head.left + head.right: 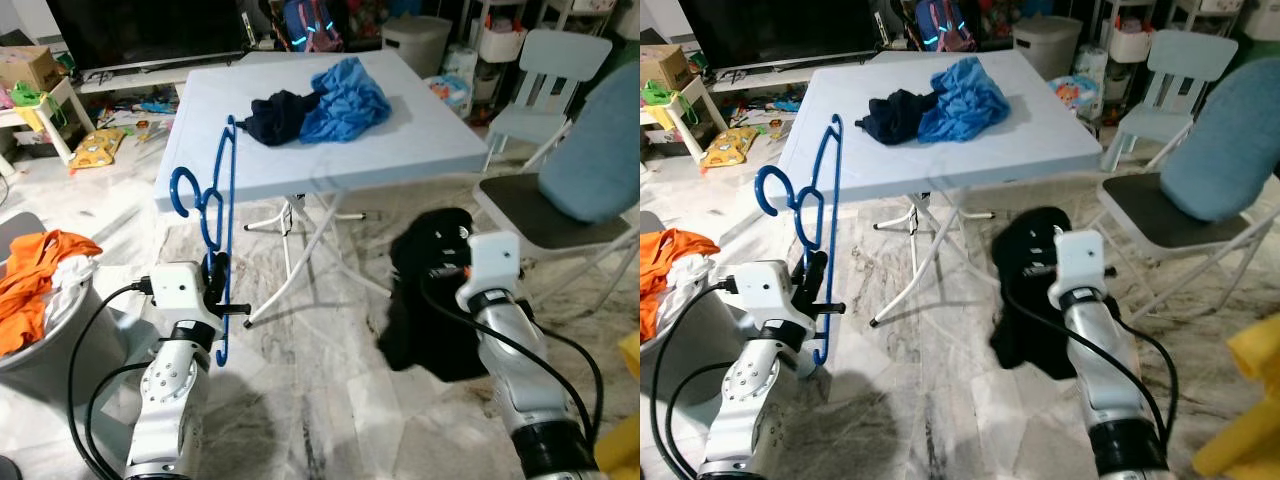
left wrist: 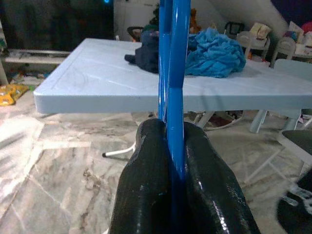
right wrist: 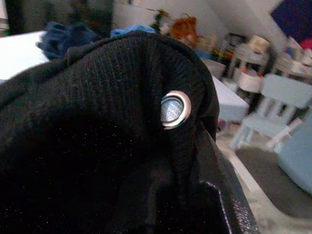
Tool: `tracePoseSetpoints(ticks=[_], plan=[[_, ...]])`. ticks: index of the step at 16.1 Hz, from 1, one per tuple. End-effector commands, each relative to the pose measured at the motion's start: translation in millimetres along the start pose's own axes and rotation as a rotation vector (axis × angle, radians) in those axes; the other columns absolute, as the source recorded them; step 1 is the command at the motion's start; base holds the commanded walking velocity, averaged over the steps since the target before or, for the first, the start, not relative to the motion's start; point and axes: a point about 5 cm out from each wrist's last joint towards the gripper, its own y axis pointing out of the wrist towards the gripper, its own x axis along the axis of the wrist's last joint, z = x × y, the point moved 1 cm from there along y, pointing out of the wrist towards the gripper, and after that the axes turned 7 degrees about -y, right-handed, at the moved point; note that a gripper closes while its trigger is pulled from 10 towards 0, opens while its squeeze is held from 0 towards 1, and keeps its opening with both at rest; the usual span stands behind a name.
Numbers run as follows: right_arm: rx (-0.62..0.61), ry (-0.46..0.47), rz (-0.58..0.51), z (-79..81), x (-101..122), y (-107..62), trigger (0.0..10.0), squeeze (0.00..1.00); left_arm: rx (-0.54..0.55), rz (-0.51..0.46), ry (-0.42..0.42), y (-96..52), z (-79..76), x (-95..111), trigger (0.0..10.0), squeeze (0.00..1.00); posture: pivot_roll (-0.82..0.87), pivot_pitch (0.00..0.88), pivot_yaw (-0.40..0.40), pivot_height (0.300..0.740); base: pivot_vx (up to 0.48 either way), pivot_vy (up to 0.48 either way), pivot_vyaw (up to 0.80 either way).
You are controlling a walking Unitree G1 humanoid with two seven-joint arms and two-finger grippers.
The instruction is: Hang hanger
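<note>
Hanger (image 1: 218, 215), blue plastic, is held upright in front of the pale blue worktop (image 1: 420, 135), its hook turned toward the robot's left. It is clamped low on its frame between the 2 black fingers (image 2: 146, 190) of the left gripper (image 1: 214, 278). Black garment (image 1: 425, 290) is draped over the right gripper (image 1: 1045, 255), whose finger state cannot be told. Dark blue and light blue clothes (image 1: 325, 100) lie on the worktop.
</note>
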Motion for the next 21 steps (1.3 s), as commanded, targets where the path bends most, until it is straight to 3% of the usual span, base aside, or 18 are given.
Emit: tracePoseSetpoints(ticks=[1, 9, 21], plan=[[0.025, -0.002, -0.046, 6.2, 11.1, 7.4, 0.0, 0.0, 0.004, -0.003, 0.001, -0.4, -1.7, -1.2, 10.0, 0.0, -0.12, 0.0, 0.034, 0.74, 0.368, 0.0, 0.0], [0.05, 0.01, -0.098, 9.8, 24.5, 17.4, 0.0, 0.0, 0.025, -0.024, -0.008, 7.7, -1.4, 4.7, 10.0, 0.0, -0.13, 0.0, 0.036, 0.74, 0.377, 0.0, 0.0], [0.1, -0.03, -0.123, 17.6, 25.8, 22.2, 0.0, 0.0, 0.042, -0.025, -0.02, 11.2, -2.7, 4.5, 10.0, 0.0, -0.12, 0.0, 0.039, 0.74, 0.291, 0.378, 0.09]])
